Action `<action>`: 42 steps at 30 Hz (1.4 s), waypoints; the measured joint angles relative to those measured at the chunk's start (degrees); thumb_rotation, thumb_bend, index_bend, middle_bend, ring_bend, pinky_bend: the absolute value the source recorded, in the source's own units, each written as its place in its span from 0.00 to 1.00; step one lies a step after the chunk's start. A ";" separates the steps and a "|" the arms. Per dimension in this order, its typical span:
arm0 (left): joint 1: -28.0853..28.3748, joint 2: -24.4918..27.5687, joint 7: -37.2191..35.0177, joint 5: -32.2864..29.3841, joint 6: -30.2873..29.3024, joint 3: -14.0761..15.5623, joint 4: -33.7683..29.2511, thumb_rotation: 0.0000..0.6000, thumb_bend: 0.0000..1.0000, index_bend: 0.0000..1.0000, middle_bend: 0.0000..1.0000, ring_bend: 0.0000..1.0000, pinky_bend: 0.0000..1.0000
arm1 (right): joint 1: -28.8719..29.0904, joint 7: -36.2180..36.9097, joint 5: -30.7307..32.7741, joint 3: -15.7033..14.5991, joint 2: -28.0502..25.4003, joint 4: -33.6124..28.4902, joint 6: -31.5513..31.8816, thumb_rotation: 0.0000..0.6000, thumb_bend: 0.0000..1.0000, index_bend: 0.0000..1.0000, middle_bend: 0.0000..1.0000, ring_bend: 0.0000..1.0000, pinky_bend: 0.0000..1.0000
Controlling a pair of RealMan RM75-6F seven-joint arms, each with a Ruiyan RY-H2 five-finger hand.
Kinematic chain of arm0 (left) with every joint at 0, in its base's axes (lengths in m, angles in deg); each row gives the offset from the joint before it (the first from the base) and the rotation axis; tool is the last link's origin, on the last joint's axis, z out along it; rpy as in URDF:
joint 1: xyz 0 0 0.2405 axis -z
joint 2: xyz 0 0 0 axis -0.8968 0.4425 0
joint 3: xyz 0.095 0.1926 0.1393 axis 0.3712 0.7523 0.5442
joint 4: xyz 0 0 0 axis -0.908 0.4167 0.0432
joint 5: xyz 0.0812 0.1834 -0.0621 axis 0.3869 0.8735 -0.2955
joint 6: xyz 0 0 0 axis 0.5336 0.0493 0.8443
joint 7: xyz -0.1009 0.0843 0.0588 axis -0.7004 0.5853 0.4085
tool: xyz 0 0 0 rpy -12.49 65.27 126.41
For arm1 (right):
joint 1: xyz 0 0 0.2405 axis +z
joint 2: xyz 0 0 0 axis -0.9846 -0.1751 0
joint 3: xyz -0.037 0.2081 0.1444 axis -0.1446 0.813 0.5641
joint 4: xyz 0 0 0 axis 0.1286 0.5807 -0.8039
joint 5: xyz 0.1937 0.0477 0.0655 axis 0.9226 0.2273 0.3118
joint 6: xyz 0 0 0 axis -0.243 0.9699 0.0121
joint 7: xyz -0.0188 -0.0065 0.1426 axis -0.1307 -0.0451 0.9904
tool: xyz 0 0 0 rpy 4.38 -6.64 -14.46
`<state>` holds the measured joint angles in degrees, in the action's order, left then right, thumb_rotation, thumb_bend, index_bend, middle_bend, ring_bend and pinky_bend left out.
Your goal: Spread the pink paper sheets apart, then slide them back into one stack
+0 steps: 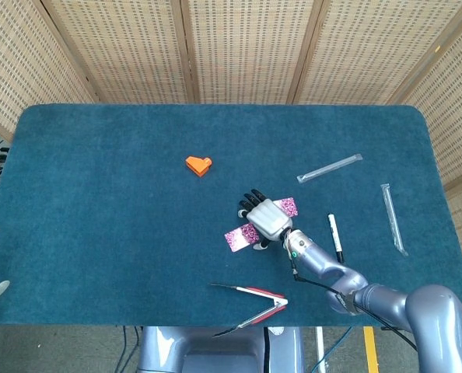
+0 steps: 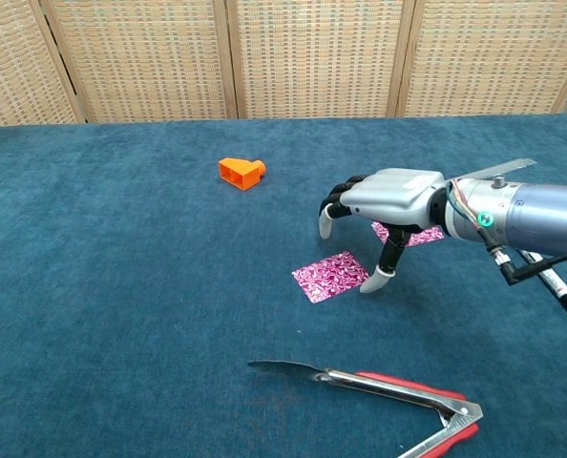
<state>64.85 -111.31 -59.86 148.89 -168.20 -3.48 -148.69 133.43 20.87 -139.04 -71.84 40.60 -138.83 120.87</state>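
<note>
The red-handled tongs are lying nearest the camera. Beyond them, the right hand is hovering with fingers spread, grasping nothing, one tip touching the bench beside the near pink sheet; the second pink sheet is lying under the palm, toward the wrist.

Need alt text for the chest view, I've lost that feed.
The right hand hovers palm down between two separated pink paper sheets on the blue table, a fingertip at the nearer sheet's edge. An orange block lies behind, red-handled tongs in front.

Patterned pink paper sheets, matt napped table cloth
</note>
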 measured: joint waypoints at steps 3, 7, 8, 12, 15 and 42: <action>-0.09 0.07 -0.11 -0.14 -0.11 -0.03 0.07 1.00 0.03 0.10 0.00 0.00 0.00 | -0.28 -0.54 0.43 -0.13 -0.15 -0.96 -0.02 1.00 0.16 0.25 0.13 0.00 0.00; -0.17 0.07 -0.29 -0.23 -0.11 0.01 0.22 1.00 0.03 0.10 0.00 0.00 0.00 | -0.47 -1.11 0.78 -0.28 0.00 -1.36 -0.13 1.00 0.21 0.27 0.13 0.00 0.00; -0.20 0.03 -0.38 -0.25 -0.10 0.03 0.30 1.00 0.03 0.10 0.00 0.00 0.00 | -0.49 -1.21 0.85 -0.29 0.06 -1.40 -0.17 1.00 0.21 0.28 0.13 0.00 0.00; -0.30 -0.07 -0.60 -0.25 -0.16 0.09 0.53 1.00 0.03 0.10 0.00 0.00 0.00 | -0.39 -1.57 1.30 -0.08 0.48 -1.14 -0.41 1.00 0.21 0.29 0.13 0.00 0.00; -0.42 -0.04 -0.78 -0.44 -0.26 0.07 0.74 1.00 0.03 0.10 0.00 0.00 0.00 | -0.30 -1.75 1.62 0.01 0.78 -0.77 -0.74 1.00 0.21 0.30 0.14 0.00 0.00; -0.53 -0.24 -1.10 -0.93 -0.15 -0.07 1.27 1.00 0.03 0.10 0.00 0.00 0.00 | 0.44 -1.88 1.93 0.23 2.00 1.27 -1.72 1.00 0.26 0.36 0.15 0.00 0.00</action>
<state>64.32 -111.55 -60.96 147.96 -168.35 -3.56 -147.42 133.87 18.98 -137.11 -71.61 42.60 -137.56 119.15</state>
